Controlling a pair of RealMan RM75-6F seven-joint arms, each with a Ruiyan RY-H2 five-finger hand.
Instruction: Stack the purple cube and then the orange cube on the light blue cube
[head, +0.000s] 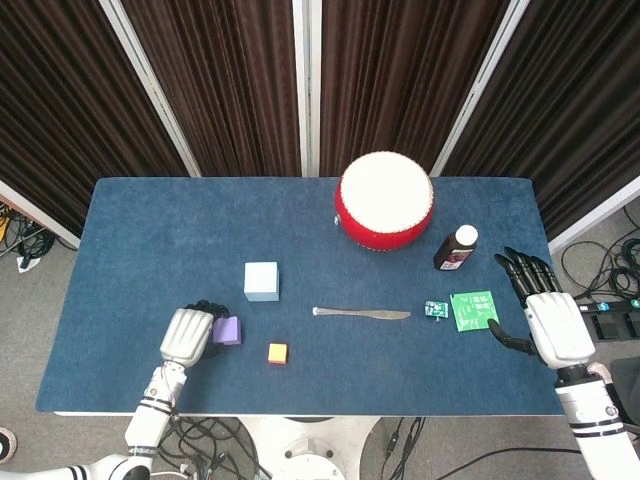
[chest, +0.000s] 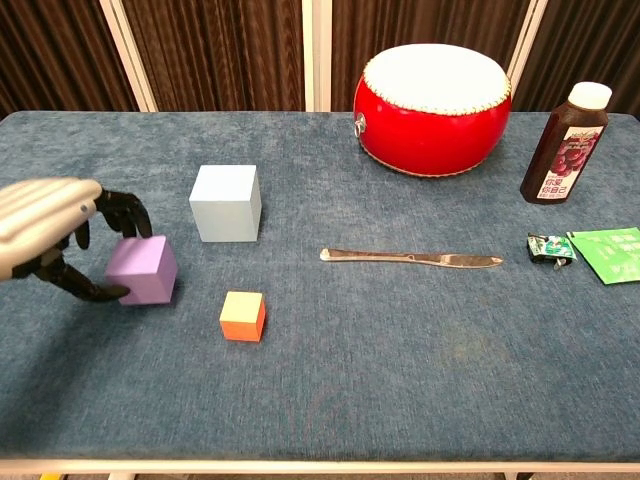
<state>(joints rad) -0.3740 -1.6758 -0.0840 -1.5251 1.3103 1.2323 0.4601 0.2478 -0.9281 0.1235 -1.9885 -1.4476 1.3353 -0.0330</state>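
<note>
My left hand (chest: 45, 235) (head: 188, 333) grips the purple cube (chest: 143, 270) (head: 228, 330) at the front left, thumb on its near side and fingers over its far side; the cube is tilted and raised a little off the cloth. The light blue cube (chest: 226, 203) (head: 262, 281) stands just behind and to the right of it. The small orange cube (chest: 243, 316) (head: 278, 352) lies in front, to the right of the purple one. My right hand (head: 548, 318) hovers above the table's right edge with fingers spread and nothing in it; the chest view does not show it.
A red drum (chest: 432, 95) stands at the back centre, with a dark juice bottle (chest: 565, 143) to its right. A butter knife (chest: 410, 258) lies mid-table. A small green packet (chest: 548, 247) and a green sachet (chest: 610, 252) lie near the right hand.
</note>
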